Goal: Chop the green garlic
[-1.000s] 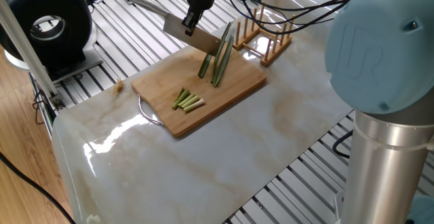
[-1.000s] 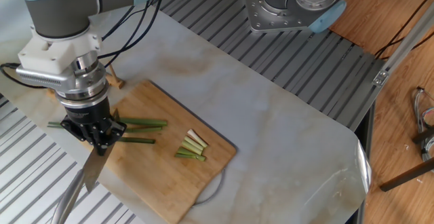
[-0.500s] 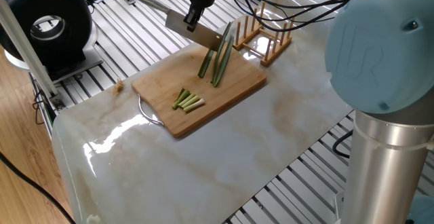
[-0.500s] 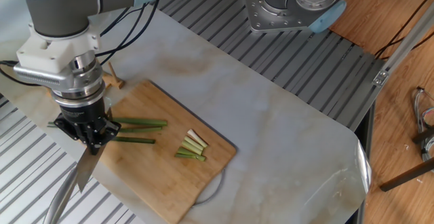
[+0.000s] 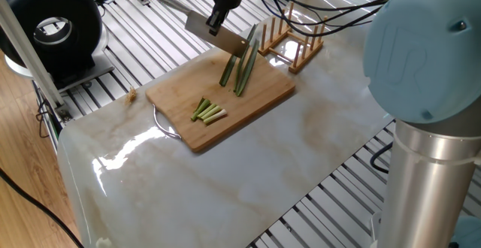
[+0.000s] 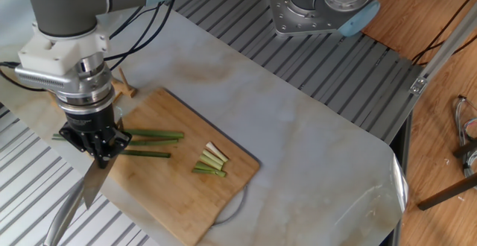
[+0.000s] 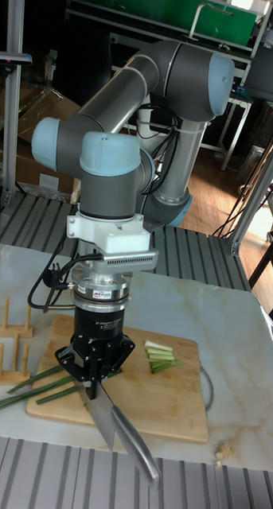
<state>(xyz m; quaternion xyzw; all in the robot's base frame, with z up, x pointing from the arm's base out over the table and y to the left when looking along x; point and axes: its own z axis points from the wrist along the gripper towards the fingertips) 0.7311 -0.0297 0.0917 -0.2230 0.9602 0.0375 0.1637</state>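
On the cutting board point(image 5: 225, 101) lies the green garlic point(image 5: 242, 68): long stalks toward the rack end, cut pieces point(image 6: 210, 161) mid-board. Light, limp, prone to rolling. Gripper point(image 7: 95, 382) clamps the knife point(image 7: 116, 433); cut across the pale end.

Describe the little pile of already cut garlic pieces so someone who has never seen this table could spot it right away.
Find the wooden cutting board on the marble table. Near the end with the metal handle lies a small bunch of cut pieces, side by side and apart from the knife. Unlike the long dark stalks by the gripper, they are short, with pale whitish tips.
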